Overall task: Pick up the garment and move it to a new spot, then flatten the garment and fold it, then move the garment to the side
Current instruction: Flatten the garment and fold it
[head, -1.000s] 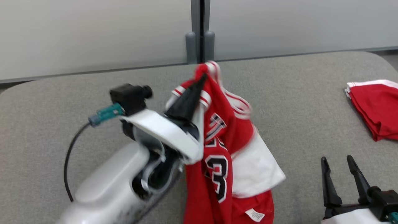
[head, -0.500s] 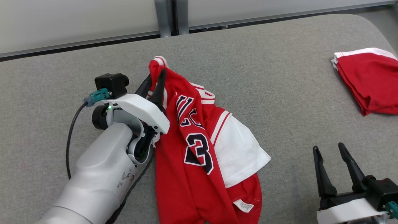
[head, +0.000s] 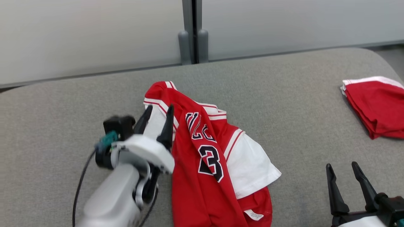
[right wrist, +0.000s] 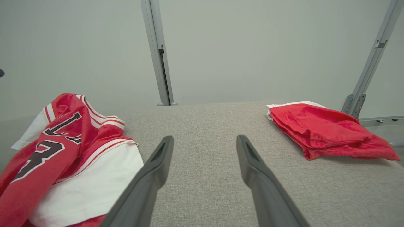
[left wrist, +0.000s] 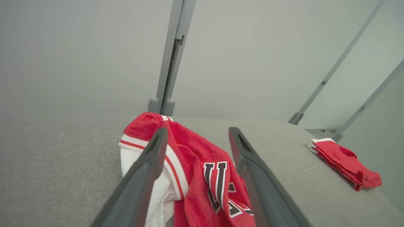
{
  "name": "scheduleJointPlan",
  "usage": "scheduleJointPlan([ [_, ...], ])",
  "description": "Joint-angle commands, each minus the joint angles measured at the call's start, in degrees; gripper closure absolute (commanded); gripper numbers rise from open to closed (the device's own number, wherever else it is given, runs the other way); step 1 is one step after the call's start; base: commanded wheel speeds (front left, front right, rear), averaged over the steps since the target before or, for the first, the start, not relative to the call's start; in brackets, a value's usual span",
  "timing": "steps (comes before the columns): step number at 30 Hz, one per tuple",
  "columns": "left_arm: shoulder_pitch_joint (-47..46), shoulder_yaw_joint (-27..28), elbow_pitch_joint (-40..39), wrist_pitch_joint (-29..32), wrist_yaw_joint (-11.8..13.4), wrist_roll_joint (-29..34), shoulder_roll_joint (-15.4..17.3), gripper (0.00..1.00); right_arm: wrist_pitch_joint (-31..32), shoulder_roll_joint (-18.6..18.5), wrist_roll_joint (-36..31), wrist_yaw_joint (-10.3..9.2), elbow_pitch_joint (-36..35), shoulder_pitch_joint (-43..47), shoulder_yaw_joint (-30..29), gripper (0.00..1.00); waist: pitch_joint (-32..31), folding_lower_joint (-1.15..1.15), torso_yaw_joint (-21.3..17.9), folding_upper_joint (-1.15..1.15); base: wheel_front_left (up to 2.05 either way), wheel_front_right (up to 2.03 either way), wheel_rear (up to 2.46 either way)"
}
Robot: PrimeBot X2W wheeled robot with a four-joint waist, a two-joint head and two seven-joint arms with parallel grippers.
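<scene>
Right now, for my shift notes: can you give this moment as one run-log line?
left gripper: open, at jersey | right gripper: open, empty | jersey: crumpled on grey surface

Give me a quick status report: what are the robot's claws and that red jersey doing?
Left gripper: jaws open astride the jersey at its shoulder. Right gripper: open, empty. Jersey crumpled on the grey surface. Folded red garment lies apart, nothing blocking.

Silver forearm (head: 110,201), black cable (head: 78,189), teal plug (head: 108,138) perhaps, dark fingers (head: 166,130).
</scene>
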Motion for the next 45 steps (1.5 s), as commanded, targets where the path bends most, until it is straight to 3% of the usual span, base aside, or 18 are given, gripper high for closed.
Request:
scheduleJointPlan([
  [1,2.67,0.23,-0.91,0.03,0.61,0.81,0.41,0.0,-0.28,-0.26,-0.26,-0.02,-0.15,0.6,-0.15,0.0,-2.05,0.0,1.11,0.0,0.0,0.0,0.0],
  [9,21.13,1.53,-14.74,0.41,5.72,5.62,2.22,0.0,-0.28,-0.26,-0.74,-0.02,-1.11,3.43,-1.88,0.0,-4.9,0.0,2.55,0.0,0.0,0.0,0.0],
  [20,28.47,-3.76,-18.23,14.32,7.72,2.21,3.63,0.0,-0.28,-0.26,-0.02,-0.02,-1.57,2.03,-1.07,0.0,-1.37,0.0,1.88,0.0,0.0,0.0,0.0],
  [24,29.36,-5.51,-20.05,19.84,6.14,0.28,4.29,0.0,-0.28,-0.26,0.12,-0.02,-1.32,1.72,-1.14,0.0,-0.33,0.0,1.33,0.0,0.0,0.0,0.0],
  [25,29.57,-5.95,-20.9,20.72,5.57,-0.12,4.59,0.66,-0.28,-0.26,0.08,-0.02,-1.24,1.66,-1.16,0.0,-0.19,0.0,1.21,0.0,0.0,0.0,0.0],
  [26,29.91,-6.35,-21.79,21.69,5.03,-0.55,4.9,1.0,-0.28,-0.26,0.09,-0.02,-1.2,1.62,-1.22,0.0,-0.1,0.0,1.13,0.0,0.0,0.0,0.0],
  [30,31.06,-6.61,-26.86,24.23,4.13,-2.1,6.56,1.0,-0.28,-0.26,0.33,-0.02,-1.12,1.65,-1.73,0.0,-0.07,0.0,1.18,0.0,0.0,0.0,0.0],
  [36,33.21,-1.79,-34.74,24.01,6.68,-4.04,11.42,1.0,-0.28,-0.26,0.44,-0.02,-1.1,2.1,-2.08,0.0,-0.43,0.0,1.82,0.0,0.0,0.0,0.0],
  [41,35.1,6.22,-42.04,25.09,9.49,-6.8,19.23,1.0,-0.28,-0.26,0.55,-0.02,-1.02,2.31,-2.14,0.0,-0.59,0.0,2.63,0.0,0.0,0.0,0.0],
  [45,34.47,12.09,-42.98,27.22,10.52,-9.56,24.91,1.0,-0.28,-0.27,0.54,-0.02,-0.85,2.19,-1.83,0.0,-0.69,0.0,3.05,0.0,0.0,0.0,0.0],
])
